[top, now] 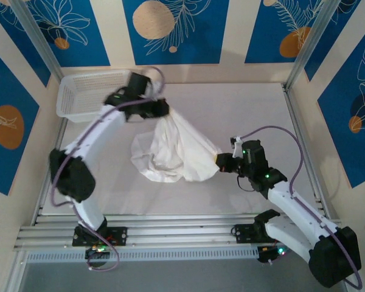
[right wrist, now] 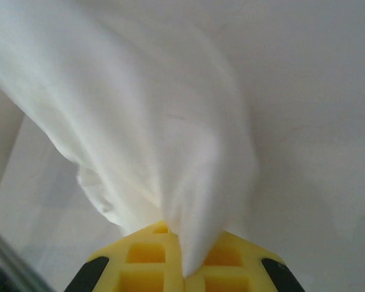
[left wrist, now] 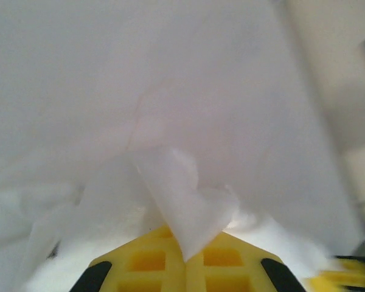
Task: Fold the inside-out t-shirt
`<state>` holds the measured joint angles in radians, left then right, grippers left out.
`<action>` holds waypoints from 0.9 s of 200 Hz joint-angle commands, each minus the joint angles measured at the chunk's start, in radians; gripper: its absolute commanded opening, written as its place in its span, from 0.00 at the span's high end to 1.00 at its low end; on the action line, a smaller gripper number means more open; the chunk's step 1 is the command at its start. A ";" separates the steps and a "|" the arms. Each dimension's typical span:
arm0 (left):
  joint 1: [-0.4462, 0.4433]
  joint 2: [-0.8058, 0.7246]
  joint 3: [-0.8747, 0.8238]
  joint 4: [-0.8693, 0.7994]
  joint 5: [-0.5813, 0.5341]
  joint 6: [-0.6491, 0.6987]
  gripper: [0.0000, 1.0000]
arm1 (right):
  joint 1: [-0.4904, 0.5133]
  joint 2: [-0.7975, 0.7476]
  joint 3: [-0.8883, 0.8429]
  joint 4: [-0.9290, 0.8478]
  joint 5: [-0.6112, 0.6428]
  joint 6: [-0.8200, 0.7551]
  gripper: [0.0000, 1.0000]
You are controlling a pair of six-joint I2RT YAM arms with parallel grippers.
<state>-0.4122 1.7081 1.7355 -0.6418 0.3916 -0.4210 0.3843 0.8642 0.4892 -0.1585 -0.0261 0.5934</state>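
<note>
Left fingers (left wrist: pixel 147 261) and right fingers (right wrist: pixel 143 257) each pinched the wrinkled white cloth t-shirt (top: pixel 176 149) beside the white plastic mesh basket (top: pixel 85 97); drawing apart evenly would flatten it.

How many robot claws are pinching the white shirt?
2. The left claw pinches the t-shirt at its far end, near the basket; the right claw pinches its right end.

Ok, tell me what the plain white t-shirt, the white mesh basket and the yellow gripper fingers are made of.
Plain white t-shirt: thin soft cloth, matte, possibly cotton; it drapes and wrinkles. White mesh basket: seemingly rigid plastic, with a regular lattice wall. Yellow fingers: apparently moulded plastic, smooth, with square recesses.
</note>
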 commanded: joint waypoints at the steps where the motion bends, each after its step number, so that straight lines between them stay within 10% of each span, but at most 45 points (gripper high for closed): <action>1: -0.001 -0.070 0.071 0.070 0.207 -0.093 1.00 | -0.038 -0.042 -0.054 0.007 0.084 0.048 1.00; 96: 0.023 -0.139 -0.052 0.049 0.157 -0.065 1.00 | -0.038 -0.053 -0.057 0.106 0.055 0.022 1.00; 119: 0.023 -0.147 -0.065 0.079 0.197 -0.103 1.00 | -0.033 -0.033 0.019 -0.006 0.170 0.041 0.48; 180: -0.002 -0.150 -0.132 0.142 0.179 -0.172 1.00 | 0.385 0.216 0.404 0.135 0.238 0.387 0.42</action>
<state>-0.4026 1.5909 1.6188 -0.5606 0.5571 -0.5518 0.6327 0.9413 0.7353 -0.1036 0.1375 0.7918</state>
